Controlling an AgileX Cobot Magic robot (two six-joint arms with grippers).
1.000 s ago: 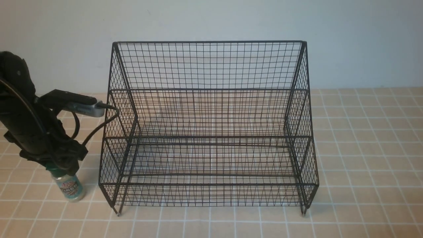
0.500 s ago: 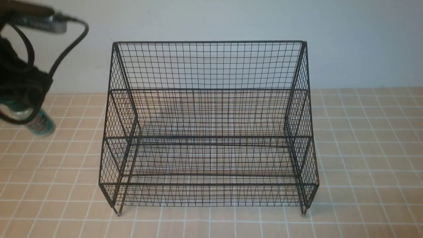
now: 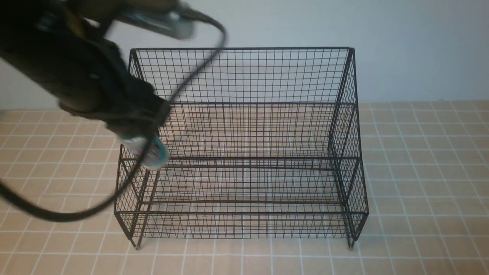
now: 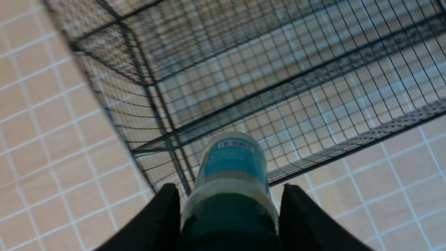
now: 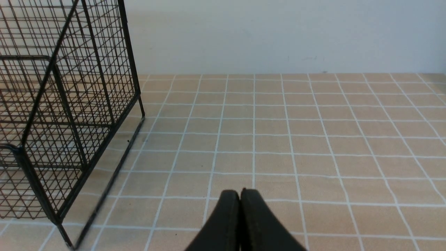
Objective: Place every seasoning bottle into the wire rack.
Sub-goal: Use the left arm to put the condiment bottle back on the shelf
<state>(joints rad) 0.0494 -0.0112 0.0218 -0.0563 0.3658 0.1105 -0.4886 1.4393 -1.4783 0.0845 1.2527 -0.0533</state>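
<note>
The left claw [image 3: 135, 139], blurred in the front view, pinches the dark green cap of the seasoning bottle [image 3: 152, 153] between its two black fingers [image 4: 163, 209]. It holds the small teal-labelled bottle tilted in the air at the left end of the wire rack [image 3: 244, 49], clear of the tiers. The dark three-tiered rack stands on a beige tiled table [image 3: 420, 172], and the right claw [image 5: 240, 197] hangs low over that table beside the rack's right end, its fingers pressed together and empty.
</note>
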